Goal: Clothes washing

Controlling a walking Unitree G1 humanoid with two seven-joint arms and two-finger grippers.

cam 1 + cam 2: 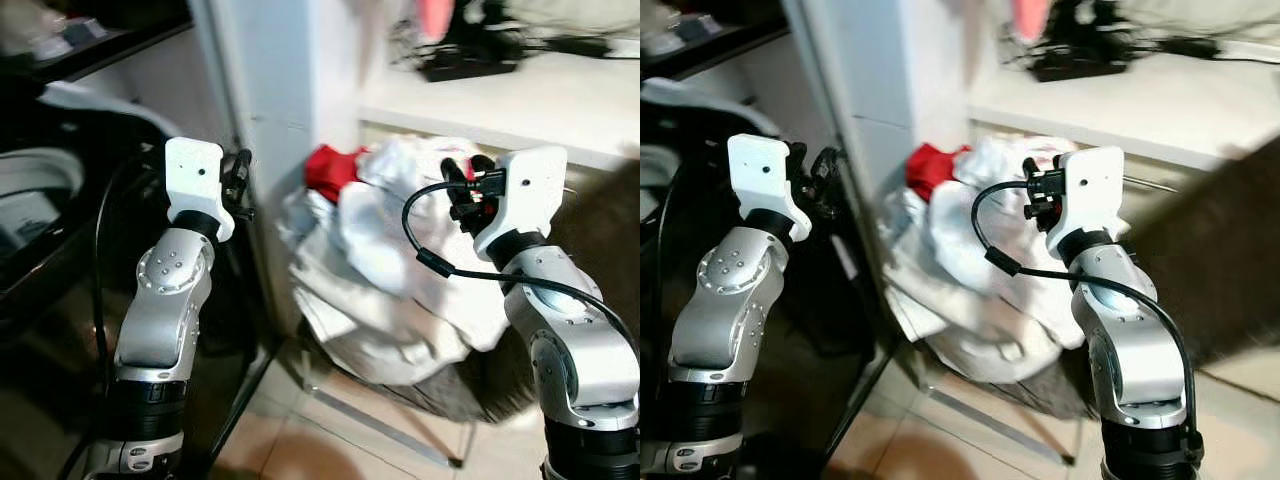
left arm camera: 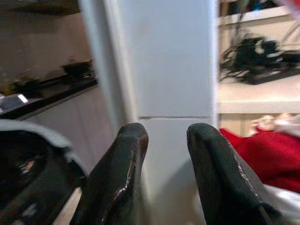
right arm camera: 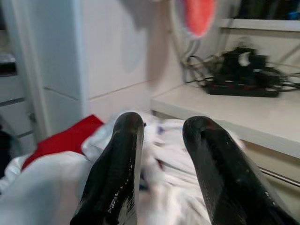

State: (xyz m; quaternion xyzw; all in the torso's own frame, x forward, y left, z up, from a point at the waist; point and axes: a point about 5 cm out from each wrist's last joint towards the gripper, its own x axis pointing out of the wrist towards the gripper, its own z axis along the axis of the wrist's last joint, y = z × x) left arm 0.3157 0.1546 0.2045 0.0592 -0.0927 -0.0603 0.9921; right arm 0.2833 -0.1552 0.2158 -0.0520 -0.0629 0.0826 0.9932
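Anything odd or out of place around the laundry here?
Only mildly: the laundry pile bulges over a chair, white pieces drooping down the side, a red garment wedged behind. Both claws, left and right, are open and empty.

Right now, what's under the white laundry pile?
Under the white laundry pile, a red garment pokes out at the back and a dark chair shows at the bottom. Anything deeper is covered.

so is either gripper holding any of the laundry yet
No. Both the left gripper and right gripper are open with nothing between their fingers; the right one hovers over the laundry pile.
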